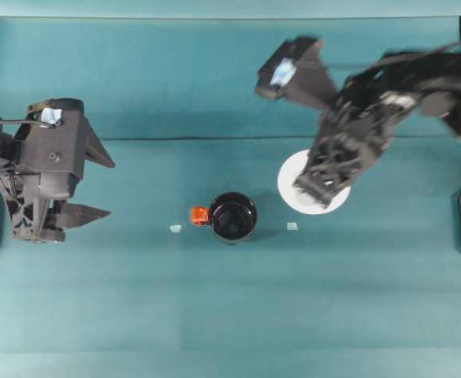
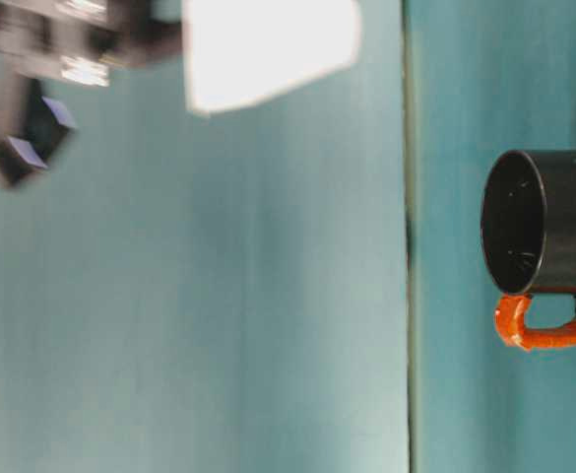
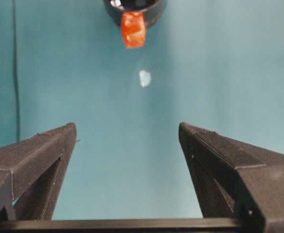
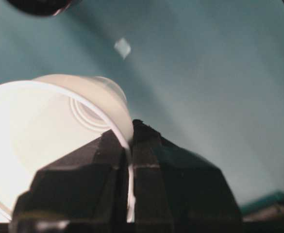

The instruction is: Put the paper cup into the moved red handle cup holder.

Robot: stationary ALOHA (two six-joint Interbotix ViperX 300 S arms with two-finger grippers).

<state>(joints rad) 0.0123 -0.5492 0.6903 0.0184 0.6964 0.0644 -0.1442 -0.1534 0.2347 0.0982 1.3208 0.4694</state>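
The white paper cup (image 1: 325,201) hangs in the air, pinched at its rim by my right gripper (image 1: 315,187), which is shut on it. The right wrist view shows the two fingers closed over the rim of the paper cup (image 4: 49,126). The table-level view shows the paper cup (image 2: 268,49) well above the table. The black red handle cup holder (image 1: 232,216) stands upright at the table's middle, left of the cup, with its handle (image 1: 199,215) pointing left. My left gripper (image 1: 108,187) is open at the far left, facing the holder (image 3: 134,7) from a distance.
Two small white scraps lie on the teal cloth, one (image 1: 175,228) left of the holder and one (image 1: 292,226) to its right. A seam in the cloth (image 1: 175,139) runs across behind the holder.
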